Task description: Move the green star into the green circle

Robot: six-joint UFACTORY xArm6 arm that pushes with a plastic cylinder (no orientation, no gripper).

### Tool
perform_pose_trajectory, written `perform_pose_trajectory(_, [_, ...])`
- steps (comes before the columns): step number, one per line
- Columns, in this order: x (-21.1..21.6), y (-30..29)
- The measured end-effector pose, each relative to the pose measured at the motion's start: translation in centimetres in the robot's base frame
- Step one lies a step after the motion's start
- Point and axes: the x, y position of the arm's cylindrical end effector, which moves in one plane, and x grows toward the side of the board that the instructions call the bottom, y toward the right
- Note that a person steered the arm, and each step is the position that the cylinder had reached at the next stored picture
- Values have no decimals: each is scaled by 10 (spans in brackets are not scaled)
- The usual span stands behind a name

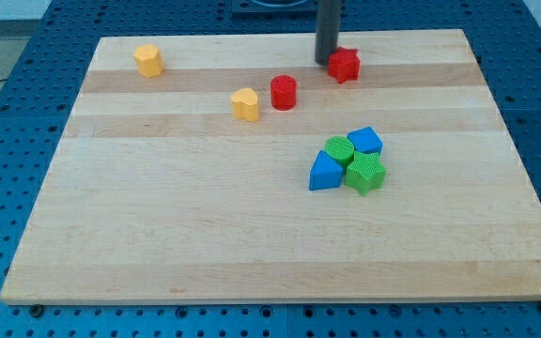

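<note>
The green star (365,175) lies right of the board's middle, in a tight cluster. The green circle (339,150) sits just up and left of it, and the two touch. A blue block (365,141) touches the cluster at its top right. A blue triangular block (325,172) touches it at the lower left. My tip (327,62) is near the view's top edge, well above the cluster. It stands right beside the left side of a red star-like block (344,65).
A red cylinder (283,92) and a yellow heart-like block (245,103) lie left of the tip, above the board's middle. A yellow hexagonal block (147,60) sits at the top left. The wooden board (158,235) rests on a blue perforated table.
</note>
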Motion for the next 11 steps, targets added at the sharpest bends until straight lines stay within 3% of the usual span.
perform_pose_trajectory(1, [-28, 37])
perform_pose_trajectory(2, [15, 38])
perform_pose_trajectory(3, [27, -17])
perform_pose_trajectory(4, [70, -10])
perform_pose_trajectory(5, [14, -2])
perform_pose_trajectory(6, [46, 51])
perform_pose_trajectory(7, [163, 96])
perform_pose_trajectory(8, [260, 80])
perform_pose_trajectory(11, [272, 17])
